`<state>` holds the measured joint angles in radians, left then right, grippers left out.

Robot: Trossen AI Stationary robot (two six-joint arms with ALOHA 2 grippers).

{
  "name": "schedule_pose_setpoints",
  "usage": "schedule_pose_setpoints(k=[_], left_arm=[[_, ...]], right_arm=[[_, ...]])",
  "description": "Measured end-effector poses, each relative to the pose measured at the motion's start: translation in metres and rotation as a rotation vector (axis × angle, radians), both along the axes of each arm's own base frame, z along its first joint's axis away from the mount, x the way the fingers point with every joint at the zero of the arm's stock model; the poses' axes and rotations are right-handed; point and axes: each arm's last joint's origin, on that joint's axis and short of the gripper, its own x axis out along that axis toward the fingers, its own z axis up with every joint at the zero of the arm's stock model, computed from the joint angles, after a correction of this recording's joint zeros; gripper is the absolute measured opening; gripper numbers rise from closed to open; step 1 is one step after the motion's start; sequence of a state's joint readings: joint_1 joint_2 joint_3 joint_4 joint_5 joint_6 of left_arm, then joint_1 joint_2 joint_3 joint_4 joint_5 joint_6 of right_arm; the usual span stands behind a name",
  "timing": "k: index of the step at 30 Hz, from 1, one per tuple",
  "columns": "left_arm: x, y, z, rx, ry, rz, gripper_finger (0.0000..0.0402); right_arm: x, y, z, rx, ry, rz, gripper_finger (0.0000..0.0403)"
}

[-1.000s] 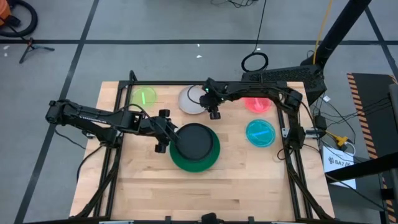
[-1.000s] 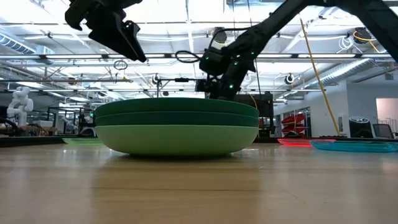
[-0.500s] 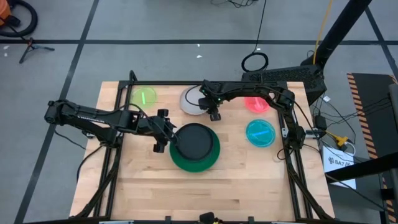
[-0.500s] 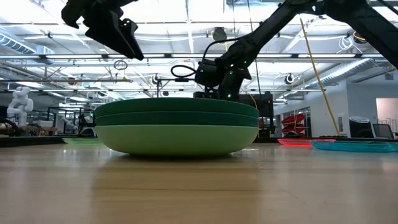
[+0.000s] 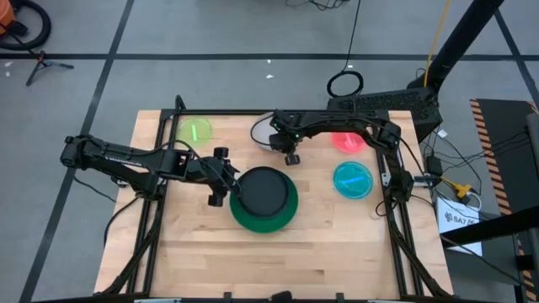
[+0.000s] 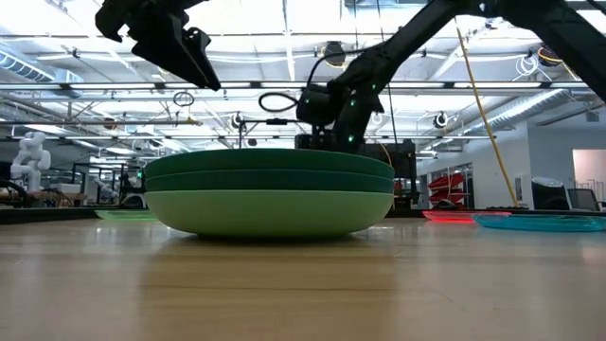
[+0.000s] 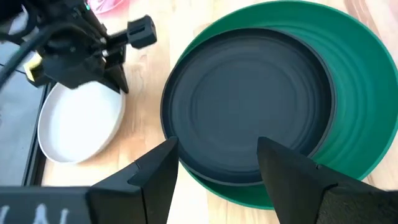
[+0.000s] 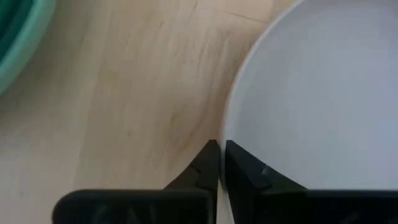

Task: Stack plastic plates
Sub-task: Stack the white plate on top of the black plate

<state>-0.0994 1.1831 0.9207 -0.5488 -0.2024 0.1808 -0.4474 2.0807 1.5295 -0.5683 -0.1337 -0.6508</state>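
A stack of large green plates (image 5: 286, 215) with a dark plate (image 5: 264, 190) on top stands mid-table; in the low view the stack (image 6: 270, 194) fills the middle. My left gripper (image 5: 221, 181) hangs open above the stack's left rim, its fingers (image 7: 155, 177) apart over the dark plate's edge (image 7: 186, 162). The white plate (image 5: 261, 133) lies behind the stack. My right gripper (image 5: 283, 145) is shut on it. On the table also lie the lime plate (image 5: 194, 130), the red plate (image 5: 349, 140) and the cyan plate (image 5: 352, 179). My right gripper pinches the white plate's rim (image 8: 222, 127) between its two fingers (image 8: 242, 168), one inside the plate and one outside, on the side that faces the stack. The fingers come from above, pointing down. The plate (image 7: 78, 130) lies flat on the table.
A black frame (image 5: 160, 143) runs along the table's left, far and right sides. Bare wood (image 5: 278, 261) lies between the stack and the near edge. Cables and a stand show on the floor beyond the table.
My right gripper has come down a little to the white plate and has shut on its rim. My left gripper has kept open above the stack.
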Motion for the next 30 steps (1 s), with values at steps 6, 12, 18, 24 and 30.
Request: schedule_pose_setpoints(k=[6, 12, 18, 24, 30], left_arm=[[-0.002, 0.0, -0.001, 0.012, 0.023, -0.002, 0.0223], [-0.01, 0.001, -0.012, 0.02, 0.078, -0.003, 0.0223], [-0.026, 0.003, -0.01, 0.015, 0.024, 0.013, 0.0223], [-0.048, 0.006, 0.001, -0.014, -0.07, 0.046, 0.0223], [-0.061, 0.007, 0.008, -0.041, -0.135, 0.073, 0.0223]], right_arm=[[-0.006, 0.016, 0.033, -0.071, 0.013, -0.031, 0.0005], [-0.015, 0.042, 0.083, -0.13, -0.071, -0.077, 0.0004], [-0.013, 0.094, 0.109, -0.096, -0.132, -0.037, 0.0003], [-0.004, 0.15, 0.107, 0.025, -0.138, 0.029, 0.0003], [0.01, 0.2, 0.094, 0.083, -0.17, 0.093, 0.0003]])
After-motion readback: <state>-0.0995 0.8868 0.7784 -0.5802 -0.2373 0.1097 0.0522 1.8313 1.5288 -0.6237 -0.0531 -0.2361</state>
